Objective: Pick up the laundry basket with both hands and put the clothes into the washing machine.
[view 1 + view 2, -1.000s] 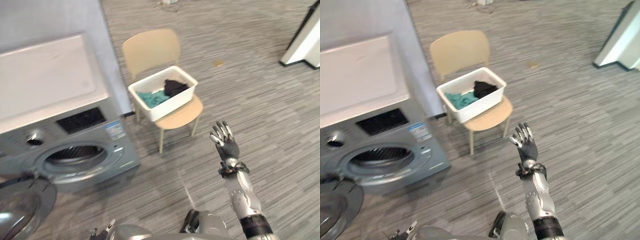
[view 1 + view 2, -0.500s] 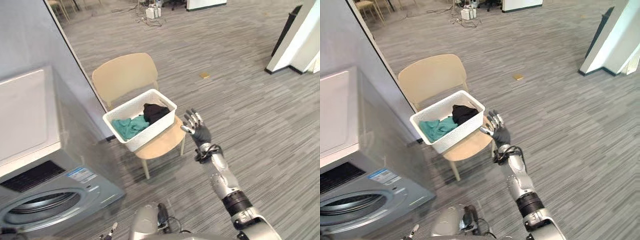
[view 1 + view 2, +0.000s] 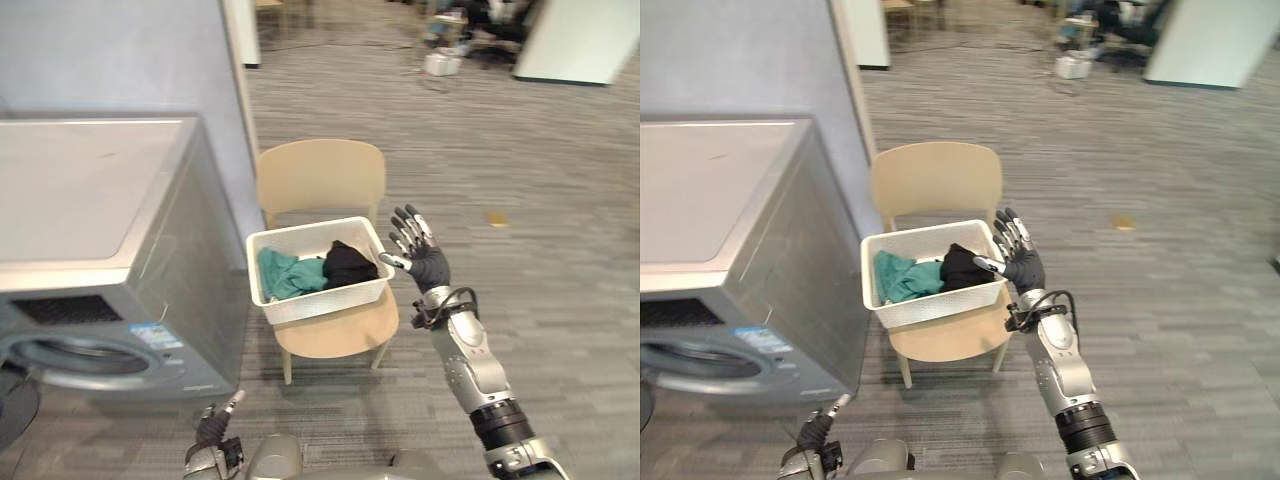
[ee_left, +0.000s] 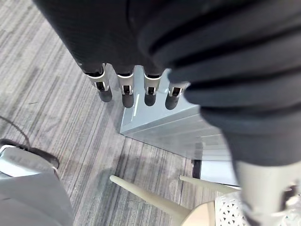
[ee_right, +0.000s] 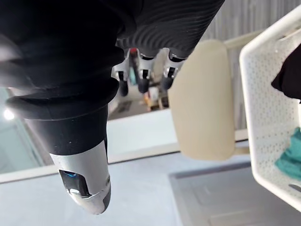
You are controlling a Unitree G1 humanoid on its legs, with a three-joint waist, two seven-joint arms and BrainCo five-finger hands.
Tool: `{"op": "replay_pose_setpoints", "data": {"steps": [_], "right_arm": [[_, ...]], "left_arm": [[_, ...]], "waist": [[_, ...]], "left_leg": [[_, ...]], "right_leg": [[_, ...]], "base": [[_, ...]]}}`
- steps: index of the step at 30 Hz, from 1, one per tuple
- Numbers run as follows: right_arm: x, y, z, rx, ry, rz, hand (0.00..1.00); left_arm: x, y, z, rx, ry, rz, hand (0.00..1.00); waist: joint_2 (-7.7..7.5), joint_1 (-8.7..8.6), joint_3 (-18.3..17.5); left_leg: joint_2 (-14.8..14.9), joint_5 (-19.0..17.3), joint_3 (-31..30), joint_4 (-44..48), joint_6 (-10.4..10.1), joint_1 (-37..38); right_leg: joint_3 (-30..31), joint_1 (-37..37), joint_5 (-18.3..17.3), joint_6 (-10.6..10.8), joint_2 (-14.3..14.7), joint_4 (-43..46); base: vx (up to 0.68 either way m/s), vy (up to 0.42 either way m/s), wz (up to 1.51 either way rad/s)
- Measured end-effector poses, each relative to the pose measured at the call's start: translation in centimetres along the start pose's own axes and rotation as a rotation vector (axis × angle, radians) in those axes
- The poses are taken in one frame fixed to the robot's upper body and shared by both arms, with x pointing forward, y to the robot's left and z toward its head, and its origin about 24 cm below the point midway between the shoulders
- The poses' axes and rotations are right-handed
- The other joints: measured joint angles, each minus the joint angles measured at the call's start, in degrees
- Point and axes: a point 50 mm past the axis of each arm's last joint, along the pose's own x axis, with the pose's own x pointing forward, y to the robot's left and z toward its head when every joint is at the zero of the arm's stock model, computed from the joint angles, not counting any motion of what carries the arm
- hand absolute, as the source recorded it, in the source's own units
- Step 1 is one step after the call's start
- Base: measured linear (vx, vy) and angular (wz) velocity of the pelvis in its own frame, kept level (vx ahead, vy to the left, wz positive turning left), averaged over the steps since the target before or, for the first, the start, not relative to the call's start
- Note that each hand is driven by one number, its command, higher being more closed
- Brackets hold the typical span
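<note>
A grey striped carpet (image 3: 560, 200) covers the room, with a pale blue-grey wall (image 3: 110, 50) in the upper left of the frame. Against that wall, at the left edge, stands the silver-grey washing machine (image 3: 100, 190), its flat top pale and its round door opening (image 3: 85, 350) facing out at the lower left.

Low in the frame, left of centre, the left hand (image 3: 213, 437) hangs close to the carpet. Its own wrist view shows its fingers (image 4: 128, 92) straight and side by side, holding nothing, with the machine's lower corner past them.

In the centre a beige chair (image 3: 320, 180) stands just beside the machine. The white perforated laundry basket (image 3: 325, 300) sits on the chair's seat. Inside it a teal cloth (image 3: 285, 275) lies in the left half and a black cloth (image 3: 350, 265) in the right half, the two touching.

Just right of the basket's right end the right hand (image 3: 425, 262) is raised, fingers spread and straight, thumb held out toward the basket's rim. It grips nothing, and whether the thumb touches the rim cannot be told.

Further right a small tan scrap (image 3: 497, 218) lies on the carpet, and a white box (image 3: 437, 63) sits on the floor near the top right.
</note>
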Motion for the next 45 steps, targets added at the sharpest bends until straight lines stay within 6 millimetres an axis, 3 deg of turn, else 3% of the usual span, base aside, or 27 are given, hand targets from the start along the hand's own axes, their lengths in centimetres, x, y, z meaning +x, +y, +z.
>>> {"op": "replay_pose_setpoints", "data": {"steps": [1, 2, 3, 4, 5, 6, 8, 13, 15, 16, 19, 21, 24, 34, 37, 41, 45], "right_arm": [[0.0, -0.3, 0.3, -0.004, -0.012, -0.008, 0.00], [-0.2, -1.0, 0.9, -0.011, -0.039, -0.036, 0.00], [-0.3, -1.9, 1.3, -0.036, -0.055, -0.069, 0.00], [-0.4, -2.1, 1.5, -0.053, -0.057, -0.077, 0.00], [-0.5, -3.0, 1.9, -0.119, -0.059, -0.102, 0.00], [-0.7, -4.1, 2.4, -0.210, -0.059, -0.142, 0.00], [-0.7, -5.2, 3.1, -0.332, -0.062, -0.187, 0.00], [2.2, -6.3, 3.9, -0.568, -0.015, -0.184, 0.00], [4.2, -7.6, 4.3, -0.701, 0.048, -0.185, 0.00], [4.9, -7.8, 4.6, -0.731, 0.058, -0.189, 0.00], [8.9, -9.9, 7.6, -0.852, 0.115, -0.260, 0.00], [9.8, -11.4, 8.6, -0.921, 0.191, -0.309, 0.00], [10.0, -12.6, 8.9, -1.006, 0.279, -0.338, 0.00], [12.8, -10.2, 11.1, -1.123, 0.261, -0.250, 0.00], [13.3, -9.5, 11.5, -1.132, 0.243, -0.235, 0.00], [14.8, -7.8, 14.1, -1.164, 0.151, -0.242, 0.00], [15.3, -7.6, 15.1, -1.184, 0.139, -0.266, 0.00]], "left_arm": [[0.0, -0.1, 0.0, 0.003, -0.001, -0.004, 0.00], [0.1, -0.3, 0.5, 0.002, -0.017, -0.011, 0.00], [0.2, -0.5, 1.0, -0.001, -0.038, -0.015, 0.00], [0.2, -0.5, 1.2, -0.002, -0.042, -0.017, 0.00], [0.2, -0.6, 1.3, -0.002, -0.046, -0.018, 0.00], [0.1, -0.5, 1.1, 0.005, -0.044, -0.016, 0.00], [0.0, -0.3, 1.2, 0.010, -0.056, -0.013, 0.00], [0.3, 0.9, 1.8, 0.087, -0.083, 0.004, 0.00], [0.3, 1.1, 2.0, 0.106, -0.090, -0.005, 0.00], [0.3, 1.0, 2.1, 0.106, -0.090, -0.007, 0.00], [0.4, 0.6, 2.6, 0.095, -0.109, -0.018, 0.00], [0.4, 1.1, 3.1, 0.070, -0.125, 0.005, 0.00], [0.5, 1.2, 4.3, 0.043, -0.170, 0.008, 0.00], [-0.2, -1.7, 12.3, -0.075, -0.458, -0.078, 0.00], [-0.3, -2.2, 12.6, -0.119, -0.463, -0.089, 0.00], [-0.4, -2.7, 12.3, -0.150, -0.451, -0.092, 0.00], [-0.4, -3.2, 12.1, -0.182, -0.442, -0.104, 0.00]], "waist": [[0.11, 0.19, 0.0], [-1.28, 0.20, 0.7], [-1.71, 0.11, 1.0], [-2.10, -0.10, 1.2], [-2.37, -0.50, 1.7], [-2.68, -0.99, 2.4], [-3.28, -0.63, 2.8], [-3.16, 0.11, 4.8], [-2.17, 2.35, 7.6], [-1.73, 2.41, 8.1], [0.96, 4.00, 12.7], [1.65, 5.07, 14.9], [1.74, 5.66, 15.5], [2.53, 7.04, 18.5], [2.52, 7.20, 18.5], [2.52, 7.30, 18.5], [2.53, 8.23, 18.5]], "left_leg": [[0.5, 1.2, -1.1, -1.4, -0.6, -0.6], [2.0, 4.2, -0.2, -4.5, -0.4, -1.8], [4.8, 5.3, 7.8, -5.5, 1.7, -2.8], [5.9, 5.6, 11.2, -5.2, 2.3, -3.3], [9.5, 6.3, 23.1, -4.1, 4.4, -3.5], [13.4, 7.3, 34.4, -2.3, 5.1, -2.9], [13.4, 8.7, 37.9, -2.2, 3.6, -2.7], [10.5, 8.4, 34.5, -0.6, 4.1, -5.7], [10.4, 8.3, 34.0, 0.2, 4.3, -6.7], [10.3, 8.4, 33.6, 0.4, 4.3, -7.5], [9.6, 10.0, 33.0, -0.1, 6.3, -11.6], [8.9, 11.1, 32.9, -1.2, 7.1, -12.7], [8.8, 11.8, 32.2, -1.0, 7.8, -16.2], [10.0, 13.8, 31.5, -0.4, 8.5, -24.0], [9.7, 14.9, 31.3, -1.9, 8.4, -24.4], [9.8, 16.0, 31.0, -2.9, 8.1, -25.9], [9.8, 16.2, 30.5, -3.1, 7.9, -26.7]], "right_leg": [[-2.0, 0.5, 0.2, -0.7, 0.6, -0.9], [-5.9, 1.0, 0.3, -1.7, 1.0, -2.5], [-9.8, 1.7, 0.5, -2.6, 1.1, -3.7], [-10.9, 2.0, 0.5, -2.6, 1.1, -3.9], [-14.0, 2.7, 0.6, -2.8, 1.2, -4.1], [-17.1, 4.0, 0.6, -2.9, 1.1, -4.4], [-19.1, 5.6, 0.7, -2.8, 0.2, -5.6], [-22.8, 6.4, 1.2, -1.9, -1.9, -5.6], [-23.2, 6.0, 1.3, -1.6, -2.1, -5.5], [-23.3, 5.4, 1.2, -1.5, -2.1, -5.2], [-23.2, 0.2, 0.5, -0.8, -3.6, -1.3], [-23.1, -1.7, 0.6, -0.8, -4.3, -0.2], [-23.5, -4.8, 0.8, -1.2, -4.3, 0.6], [-23.8, -13.8, 0.2, -2.9, -4.9, 5.7], [-24.9, -14.2, 0.2, -2.9, -4.9, 5.7], [-25.7, -15.7, -0.1, -3.4, -4.7, 6.1], [-26.5, -16.0, -0.2, -3.6, -4.5, 6.0]], "base": [[0.09, -0.359, 1.20], [0.09, -0.340, 1.42], [0.08, -0.263, 1.39], [0.11, -0.195, 1.33], [0.11, -0.094, 1.38], [0.13, -0.085, 1.31], [0.09, 0.033, 0.80], [0.03, 0.109, 0.47], [-0.07, 0.080, 0.14], [-0.11, 0.053, 0.18], [-0.16, 0.068, 0.11], [-0.13, 0.043, 0.03], [-0.09, 0.019, 0.07], [-0.06, -0.034, -0.04], [0.00, -0.060, 0.11], [0.00, -0.063, 0.03], [0.02, -0.043, 0.05]]}}
